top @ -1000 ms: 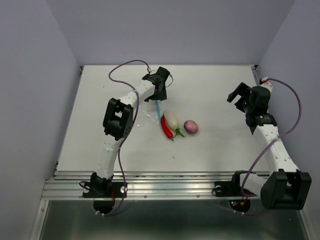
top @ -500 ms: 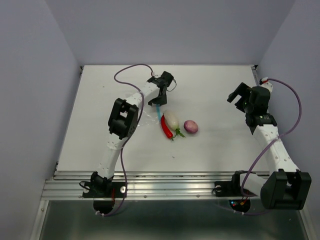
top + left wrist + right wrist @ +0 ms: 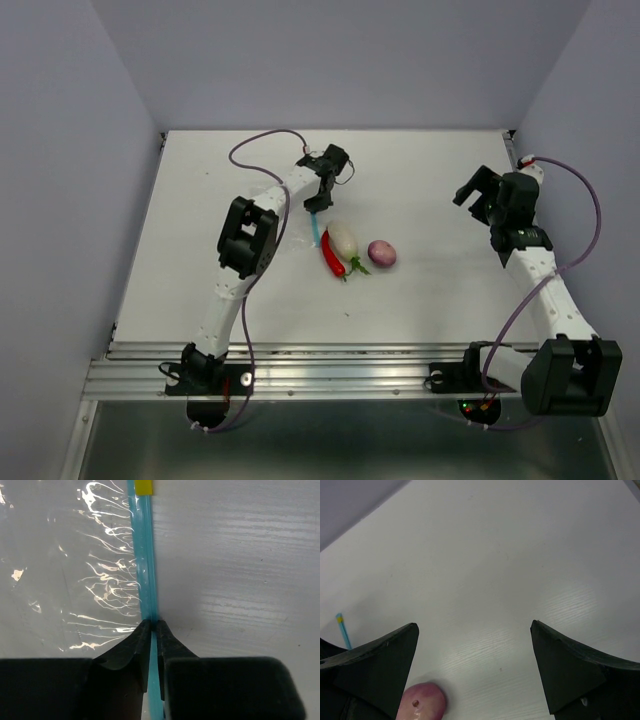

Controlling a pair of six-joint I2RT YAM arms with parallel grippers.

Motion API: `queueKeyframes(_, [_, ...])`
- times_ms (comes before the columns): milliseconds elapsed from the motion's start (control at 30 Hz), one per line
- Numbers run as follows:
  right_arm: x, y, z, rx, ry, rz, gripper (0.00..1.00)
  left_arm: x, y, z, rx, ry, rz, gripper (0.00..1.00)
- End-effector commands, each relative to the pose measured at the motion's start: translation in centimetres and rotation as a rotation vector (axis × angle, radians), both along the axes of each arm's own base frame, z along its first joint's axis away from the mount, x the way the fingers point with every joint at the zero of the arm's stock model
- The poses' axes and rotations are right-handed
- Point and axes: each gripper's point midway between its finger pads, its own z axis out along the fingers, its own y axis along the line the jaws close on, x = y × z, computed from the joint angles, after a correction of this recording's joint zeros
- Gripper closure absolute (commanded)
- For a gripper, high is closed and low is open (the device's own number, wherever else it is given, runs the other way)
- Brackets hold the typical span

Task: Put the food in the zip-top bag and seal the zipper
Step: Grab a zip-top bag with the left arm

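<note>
Three food pieces (image 3: 343,238) lie unbagged just nearward of left gripper (image 3: 150,625), clamped narrow on zipper (image 3: 145,555); right gripper (image 3: 474,625) wide, empty; next likely: pry open zip-top bag (image 3: 65,570).

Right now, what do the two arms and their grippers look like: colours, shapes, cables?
The left arm and right arm share one build: white tubular links, chunky black joint housings, black bases. A purplish cable loops off each wrist. The left gripper and right gripper have matte black fingers tapering to wedge tips. I see no markings.
</note>
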Motion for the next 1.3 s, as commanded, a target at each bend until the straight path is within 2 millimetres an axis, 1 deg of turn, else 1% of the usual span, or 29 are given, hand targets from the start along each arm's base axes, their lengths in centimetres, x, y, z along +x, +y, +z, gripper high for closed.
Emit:
queueKeyframes(0, [0.2,0.4,-0.4,-0.002,0.006,0.032,0.00,-1.0,0.6,-0.7,0.031,0.035,0.004,0.82])
queueKeyframes(33, [0.3,0.5,-0.5,0.000,0.008,0.038,0.00,-1.1,0.6,-0.8,0.029,0.037,0.006,0.88])
queueKeyframes(100, [0.3,0.6,-0.6,0.002,0.012,0.043,0.00,-1.1,0.6,-0.9,0.028,0.038,0.004,0.93])
queueKeyframes(133, [0.4,0.6,-0.6,0.002,0.011,0.043,0.00,-1.2,0.5,-0.9,0.027,0.039,0.002,1.00])
queueKeyframes(267, [0.4,0.6,-0.6,0.003,0.012,0.044,0.00,-1.3,0.7,-0.9,0.030,0.035,0.004,1.00])
queueKeyframes(367, [0.4,0.7,-0.7,0.004,0.014,0.045,0.00,-1.1,0.9,-0.3,0.031,0.014,0.010,1.00])
queueKeyframes(400, [0.4,0.7,-0.6,0.005,0.012,0.048,0.00,-0.8,0.8,0.9,0.018,-0.016,0.013,1.00])
queueKeyframes(467, [0.4,0.9,-0.5,0.010,0.010,0.059,0.00,-0.7,1.4,1.8,0.028,-0.052,0.025,1.00])
queueKeyframes(500, [0.4,1.1,-0.6,0.015,0.011,0.067,0.00,0.0,1.2,4.0,0.001,-0.116,0.030,1.00])
queueKeyframes(533, [0.5,1.4,-0.6,0.025,0.009,0.082,0.00,0.1,1.3,4.9,-0.010,-0.143,0.030,1.00])
queueKeyframes(567, [0.7,2.3,-0.8,0.048,0.009,0.126,0.00,-0.4,1.7,6.1,-0.017,-0.166,0.024,1.00])
queueKeyframes(600, [0.8,3.3,-0.8,0.079,0.005,0.173,0.00,0.2,1.4,7.1,-0.046,-0.218,0.019,1.00])
queueKeyframes(633, [0.9,4.2,-0.9,0.102,0.004,0.217,0.00,0.0,1.3,7.6,-0.062,-0.238,0.007,1.00])
queueKeyframes(667, [0.7,6.0,-1.2,0.148,0.007,0.317,0.00,-0.9,1.5,6.7,-0.069,-0.216,-0.011,1.00])
queueKeyframes(700, [1.1,6.8,-1.7,0.173,0.015,0.356,0.00,-0.6,1.2,8.5,-0.103,-0.266,-0.028,1.00])
queueKeyframes(733, [1.1,7.4,-1.9,0.195,0.017,0.389,0.00,-1.3,1.2,8.0,-0.114,-0.255,-0.041,1.00])
queueKeyframes(767, [1.1,8.8,-1.6,0.235,0.001,0.460,0.00,-1.5,1.2,9.1,-0.130,-0.278,-0.056,1.00])
queueKeyframes(800, [1.2,9.4,-2.1,0.260,0.011,0.491,0.00,-1.3,1.1,9.6,-0.144,-0.299,-0.060,1.00])
queueKeyframes(833, [1.0,10.5,-2.0,0.308,0.006,0.550,0.00,-1.6,1.3,9.5,-0.144,-0.298,-0.062,1.00])
queueKeyframes(867, [1.3,11.1,-1.6,0.322,-0.028,0.582,0.00,-1.6,1.3,10.3,-0.154,-0.318,-0.067,1.00])
queueKeyframes(967, [1.0,13.2,-1.5,0.416,-0.039,0.683,0.00,-2.2,1.5,10.5,-0.154,-0.318,-0.081,1.00])
queueKeyframes(1000, [1.1,14.2,-1.0,0.413,-0.067,0.723,0.00,-2.2,1.4,11.2,-0.170,-0.334,-0.087,1.00])
queueKeyframes(1033, [1.0,15.7,-1.2,0.402,-0.060,0.756,0.00,-2.6,1.2,11.0,-0.183,-0.323,-0.106,1.00])
queueKeyframes(1100, [1.4,17.1,-1.2,0.375,-0.058,0.776,0.00,-2.7,0.8,12.1,-0.218,-0.346,-0.127,1.00])
queueKeyframes(1133, [1.8,17.6,-0.6,0.366,-0.066,0.788,0.00,-3.0,0.8,12.0,-0.220,-0.345,-0.132,1.00])
queueKeyframes(1167, [2.2,18.1,-1.5,0.379,-0.039,0.788,0.00,-2.9,0.9,12.2,-0.217,-0.352,-0.132,1.00])
queueKeyframes(1200, [2.4,19.0,-1.5,0.383,-0.035,0.801,0.00,-3.1,1.2,11.8,-0.206,-0.337,-0.129,1.00])
queueKeyframes(1233, [3.0,19.4,-0.9,0.377,-0.049,0.804,0.00,-3.0,1.1,11.6,-0.208,-0.321,-0.124,1.00])
queueKeyframes(1267, [3.2,19.8,-1.1,0.379,-0.040,0.810,0.00,-3.0,1.2,11.1,-0.204,-0.296,-0.118,1.00])
